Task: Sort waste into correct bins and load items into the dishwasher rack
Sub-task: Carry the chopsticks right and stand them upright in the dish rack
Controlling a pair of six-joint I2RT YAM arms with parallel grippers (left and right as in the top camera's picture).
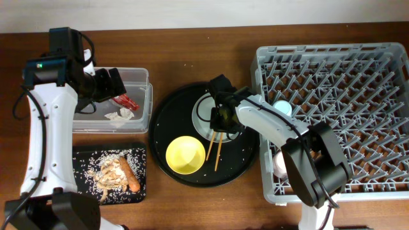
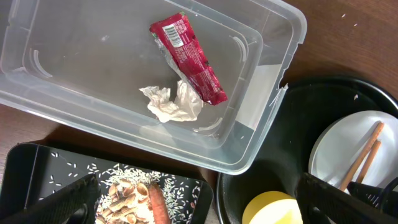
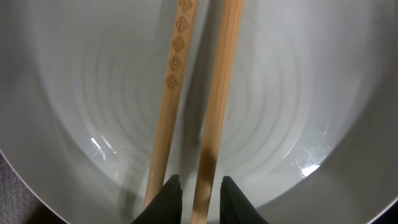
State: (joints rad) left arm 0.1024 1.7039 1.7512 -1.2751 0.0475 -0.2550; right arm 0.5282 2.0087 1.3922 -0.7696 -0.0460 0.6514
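Left of the round tray (image 1: 244,160), the left claw (image 1: 114,82) hangs over the tub (image 1: 146,96). Its fingers (image 2: 68,200) are spread wide with nothing between them. In the tub, toward the end nearest the round tray, lie the wrapper (image 2: 189,59) and, touching it, the tissue (image 2: 171,102). The flat tray (image 1: 82,190) sits at the round tray's lower left, just beside the tub. It holds the scraps (image 1: 110,171) with rice scattered about, and the sausage (image 1: 131,176) on the side facing the round tray. On the round tray itself the bowl (image 1: 185,154) stands at the near left and the plate (image 1: 197,121) toward the far side. The chopsticks (image 1: 213,148) lie side by side, upper ends on the plate, lower ends jutting past its rim just right of the bowl. The right claw (image 1: 223,118) is low over the plate and narrow. Its fingertips (image 3: 171,196) flank one chopstick; whether they press it I cannot tell. Right of the round tray stands the rack (image 1: 339,57), with the blue cup (image 1: 282,108) and pink cup (image 1: 279,163) along its edge nearest the round tray.
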